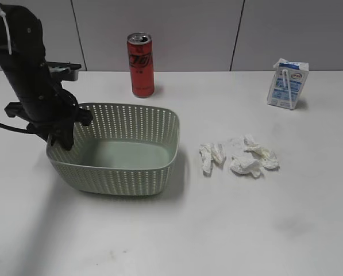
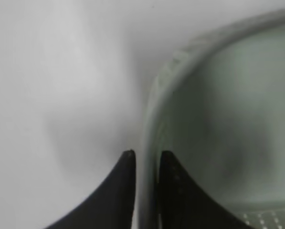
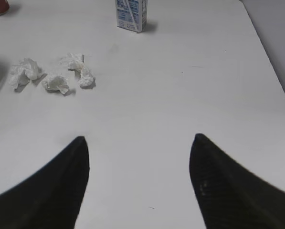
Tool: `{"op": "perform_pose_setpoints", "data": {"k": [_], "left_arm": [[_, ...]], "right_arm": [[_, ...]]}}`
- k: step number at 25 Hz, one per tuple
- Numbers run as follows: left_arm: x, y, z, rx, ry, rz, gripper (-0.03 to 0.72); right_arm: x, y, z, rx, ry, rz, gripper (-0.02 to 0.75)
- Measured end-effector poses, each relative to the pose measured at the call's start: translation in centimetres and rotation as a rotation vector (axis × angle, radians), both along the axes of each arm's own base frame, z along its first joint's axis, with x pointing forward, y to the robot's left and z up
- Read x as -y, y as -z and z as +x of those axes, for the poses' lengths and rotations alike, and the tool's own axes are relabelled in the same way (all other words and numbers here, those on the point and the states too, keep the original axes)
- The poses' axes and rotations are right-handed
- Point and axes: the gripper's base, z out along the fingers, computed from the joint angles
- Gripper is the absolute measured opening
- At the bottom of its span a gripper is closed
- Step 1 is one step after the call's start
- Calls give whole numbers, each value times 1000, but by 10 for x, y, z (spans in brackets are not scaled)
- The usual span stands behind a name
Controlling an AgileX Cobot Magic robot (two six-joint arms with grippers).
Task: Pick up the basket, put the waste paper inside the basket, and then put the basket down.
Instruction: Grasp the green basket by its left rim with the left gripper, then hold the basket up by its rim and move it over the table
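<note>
Basket [image 1: 116,172], red can [image 1: 141,57] behind

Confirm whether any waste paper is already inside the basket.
No. The basket shows only its bare floor, and the waste paper lies on the table beside it.

The work surface is a white table [image 1: 228,230] with a matte finish and a few faint scuff marks. Behind it stands a light grey panelled wall [image 1: 188,29], divided by thin dark vertical seams [image 1: 236,34]. Lighting is soft and diffuse, and shadows on the tabletop are weak. In the right wrist view, the table's edge [image 3: 271,57] runs diagonally at upper right.
</note>
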Motion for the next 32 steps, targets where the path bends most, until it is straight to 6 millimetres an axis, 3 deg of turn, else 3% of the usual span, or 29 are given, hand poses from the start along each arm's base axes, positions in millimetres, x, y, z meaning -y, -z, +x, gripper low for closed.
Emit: {"op": "perform_pose_setpoints", "data": {"k": [2,5,9,16,21,26,32], "left_arm": [[0,0,-1,-8,-1,0,85],[1,-1,-2,-17,-10,-7,17],[0,-11,-7,-40,-21,-20,6],[-10,-60,-28,-67,-90,-44,6],[-14,-90,-54,2,-202,-142,6],[-22,-90,-89,21,-245,-192,6],[-32,-74,-106,-12,-234,-126,6]], "right_arm": [[0,0,0,0,0,0,498],[0,0,0,0,0,0,498],[0,0,0,0,0,0,498],[0,0,0,0,0,0,498],[0,0,0,0,0,0,498],[0,0,0,0,0,0,498],[0,0,0,0,0,0,498]]}}
